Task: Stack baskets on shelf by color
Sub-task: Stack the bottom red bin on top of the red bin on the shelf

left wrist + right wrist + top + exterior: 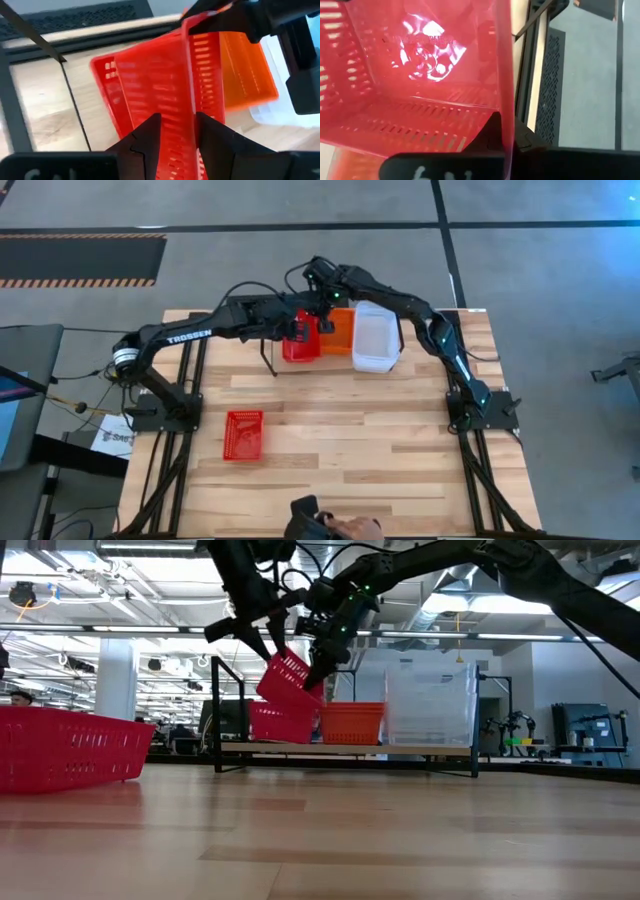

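The shelf [345, 747], a low black wire rack, stands at the far edge of the wooden table [350, 450]. Three stacks occupy it side by side: a red basket [283, 722] at the left end, an orange basket [352, 723] in the middle, and a clear basket stack [430, 705] at the right end, which rises taller than the other two.

A second red basket, the tilted red basket [290, 677], is held in the air directly above the red basket on the shelf. It is tipped steeply, with one corner pointing down toward the shelf stack.

Both arms reach over the left end of the shelf. The left gripper [177, 132] is part open around the rim wall of the tilted red basket, with one finger on each side of the wall. The right gripper [325, 660] is clenched on the opposite rim of the same basket; in the right wrist view the thin red wall passes between its fingers [492, 131].

A third red basket, the loose red basket [243, 434], lies flat on the table, well apart from the shelf on the near left side, near the left arm's base.

A person's hand [352, 529] shows at the near edge of the table.
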You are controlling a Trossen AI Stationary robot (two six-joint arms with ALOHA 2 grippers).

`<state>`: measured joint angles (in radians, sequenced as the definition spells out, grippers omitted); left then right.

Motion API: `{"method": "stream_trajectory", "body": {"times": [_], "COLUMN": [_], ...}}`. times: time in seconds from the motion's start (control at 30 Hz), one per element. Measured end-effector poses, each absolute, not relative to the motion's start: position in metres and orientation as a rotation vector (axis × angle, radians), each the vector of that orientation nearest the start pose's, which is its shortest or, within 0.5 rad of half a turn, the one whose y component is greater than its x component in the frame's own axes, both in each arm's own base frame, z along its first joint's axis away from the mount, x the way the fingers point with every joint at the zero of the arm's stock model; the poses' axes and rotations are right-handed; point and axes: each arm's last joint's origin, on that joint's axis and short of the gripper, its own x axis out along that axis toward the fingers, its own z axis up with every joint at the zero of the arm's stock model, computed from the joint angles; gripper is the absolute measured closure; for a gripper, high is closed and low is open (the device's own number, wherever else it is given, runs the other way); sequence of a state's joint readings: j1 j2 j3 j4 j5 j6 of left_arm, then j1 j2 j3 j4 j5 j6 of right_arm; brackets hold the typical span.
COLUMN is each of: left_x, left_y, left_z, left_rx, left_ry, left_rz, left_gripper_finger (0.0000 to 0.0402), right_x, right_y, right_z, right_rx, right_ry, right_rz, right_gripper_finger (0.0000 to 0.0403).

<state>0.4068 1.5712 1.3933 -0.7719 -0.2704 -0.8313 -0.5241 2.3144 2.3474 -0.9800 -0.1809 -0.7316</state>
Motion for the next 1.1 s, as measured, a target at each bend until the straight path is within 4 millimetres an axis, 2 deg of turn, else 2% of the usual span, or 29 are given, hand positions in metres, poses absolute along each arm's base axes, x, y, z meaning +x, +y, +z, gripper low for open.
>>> {"method": "stream_trajectory", "body": {"times": [0.13,0.27,0.63,0.9,1.1], "left_x": [0.297,0.291,0.288,0.289,0.288], "left_y": [0.136,0.135,0.135,0.134,0.134], "left_z": [0.307,0.312,0.314,0.316,0.317], "left_rx": [-0.782,-0.743,-0.73,-0.739,-0.738], "left_ry": [0.663,0.667,0.669,0.659,0.661], "left_rz": [0.975,0.976,0.996,0.976,0.974], "left_gripper_finger": [0.0309,0.0384,0.0401,0.0401,0.0401], "right_x": [0.434,0.434,0.436,0.42,0.398], "right_y": [-0.242,-0.242,-0.236,-0.226,-0.216], "right_z": [0.287,0.287,0.294,0.334,0.37], "right_rx": [-0.352,-0.35,-0.354,-0.394,-0.432], "right_ry": [0.957,0.962,0.96,0.9,0.879], "right_rz": [0.026,0.018,-0.012,-0.059,-0.124], "right_gripper_finger": [0.0399,0.0396,0.0347,0.0314,0.0268]}}
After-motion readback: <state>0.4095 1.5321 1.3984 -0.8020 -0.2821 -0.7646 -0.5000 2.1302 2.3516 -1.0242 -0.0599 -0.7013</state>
